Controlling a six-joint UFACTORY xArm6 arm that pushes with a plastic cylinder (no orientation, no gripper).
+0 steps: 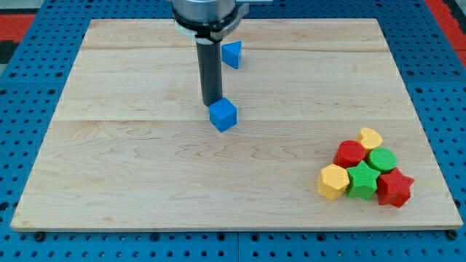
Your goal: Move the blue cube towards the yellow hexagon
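Observation:
The blue cube lies near the middle of the wooden board. My tip touches the cube's upper left side. The yellow hexagon sits at the lower right, at the left end of a tight cluster of blocks. The rod rises from the tip toward the view's top.
A blue triangular block lies near the view's top, just right of the rod. The cluster holds a green star, a red star, a green block, a red block and a yellow heart.

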